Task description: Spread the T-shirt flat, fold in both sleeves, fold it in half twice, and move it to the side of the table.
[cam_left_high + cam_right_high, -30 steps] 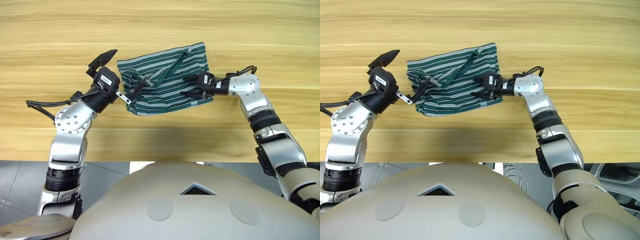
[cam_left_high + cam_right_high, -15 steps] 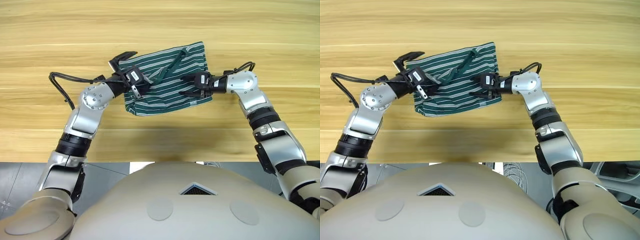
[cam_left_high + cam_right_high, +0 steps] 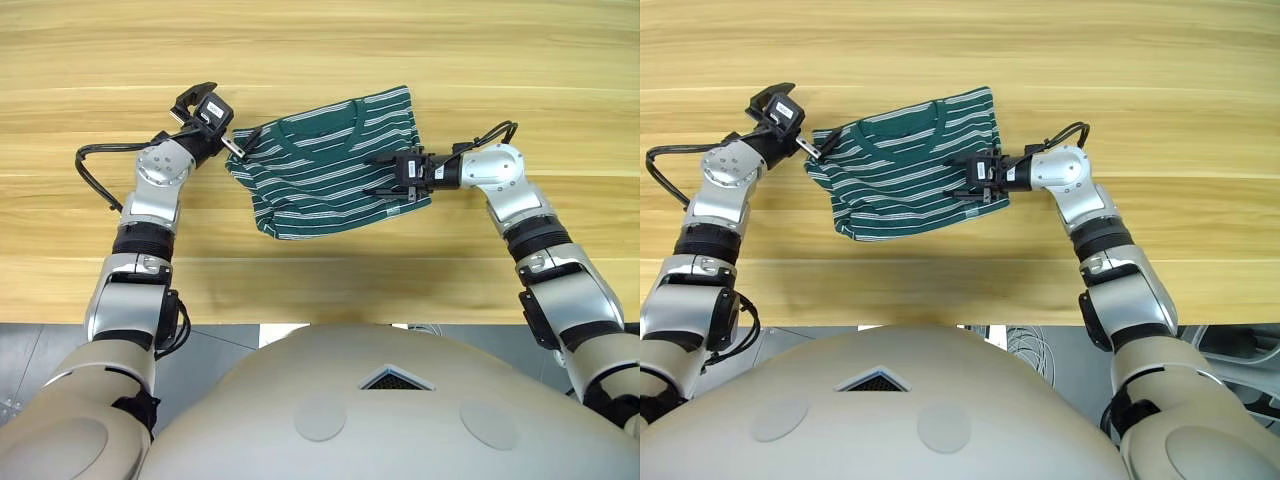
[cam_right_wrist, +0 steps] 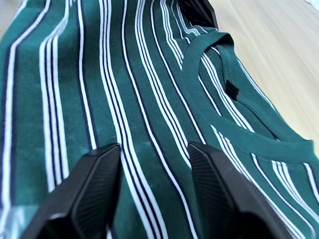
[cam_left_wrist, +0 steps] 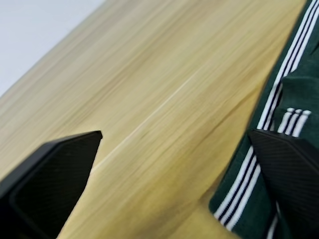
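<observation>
Left claw [image 3: 218,125], spread wide, swings to the shirt's [image 3: 320,185] left edge; the fold opens, collar [image 3: 320,126] showing. Right claw [image 3: 381,177], also spread, sits over its right edge. Flattening looks far from done.

Grey floor tiles [image 3: 40,370] and coiled white cables [image 3: 1028,348].

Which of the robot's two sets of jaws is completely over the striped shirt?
The right arm's: both its jaws lie over the T-shirt. The left arm's straddle the shirt's edge, one jaw over bare table.
</observation>
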Controlling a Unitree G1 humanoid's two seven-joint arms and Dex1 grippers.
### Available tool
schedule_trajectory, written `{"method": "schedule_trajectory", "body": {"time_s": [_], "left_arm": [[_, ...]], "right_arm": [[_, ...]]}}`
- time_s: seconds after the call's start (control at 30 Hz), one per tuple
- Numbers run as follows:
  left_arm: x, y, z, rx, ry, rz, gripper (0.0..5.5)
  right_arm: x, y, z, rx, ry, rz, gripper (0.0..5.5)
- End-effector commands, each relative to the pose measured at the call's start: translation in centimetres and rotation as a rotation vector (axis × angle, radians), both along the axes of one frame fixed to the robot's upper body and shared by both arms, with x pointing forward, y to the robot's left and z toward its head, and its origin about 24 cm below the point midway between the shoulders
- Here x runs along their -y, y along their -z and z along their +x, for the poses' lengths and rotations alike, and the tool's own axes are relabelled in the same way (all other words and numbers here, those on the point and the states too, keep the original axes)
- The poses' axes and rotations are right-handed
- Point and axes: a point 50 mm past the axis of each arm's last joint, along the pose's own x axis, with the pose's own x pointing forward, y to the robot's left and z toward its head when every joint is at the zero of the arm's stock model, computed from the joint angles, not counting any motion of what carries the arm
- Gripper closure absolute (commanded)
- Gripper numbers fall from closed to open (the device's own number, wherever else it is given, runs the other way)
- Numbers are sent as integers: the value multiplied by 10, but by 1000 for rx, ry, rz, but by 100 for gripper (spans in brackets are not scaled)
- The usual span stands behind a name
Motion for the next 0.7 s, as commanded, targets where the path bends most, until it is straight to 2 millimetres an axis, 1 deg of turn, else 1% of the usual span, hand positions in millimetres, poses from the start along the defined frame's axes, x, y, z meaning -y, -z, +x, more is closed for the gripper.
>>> {"method": "schedule_trajectory", "body": {"time_s": [0.03,0.1,0.13,0.2,0.27,0.37,0.4,0.43,0.57,0.67,0.7], "left_arm": [[5,31,-22,-113,-9,-46,12],[9,33,-22,-109,-11,-65,12],[12,35,-23,-109,-11,-73,12],[17,38,-25,-109,-12,-91,12],[21,41,-27,-110,-16,-98,12],[23,45,-32,-107,-23,-99,12],[23,46,-36,-102,-18,-99,12],[23,47,-40,-96,-11,-89,12],[15,46,-59,-69,-6,-41,12],[8,39,-75,-39,-12,-3,12],[6,38,-81,-36,-13,9,12]], "right_arm": [[5,-37,12,152,21,123,294],[5,-50,10,192,21,192,294],[5,-55,5,200,11,222,294],[7,-62,-12,173,-22,266,294],[11,-62,-31,50,-10,305,294],[9,-27,-57,-243,110,268,294],[10,-17,-62,-314,167,251,294],[13,-11,-63,-372,223,239,294],[26,1,-58,-491,371,175,294],[42,29,-43,-602,547,85,294],[47,35,-37,-643,602,85,294]]}}
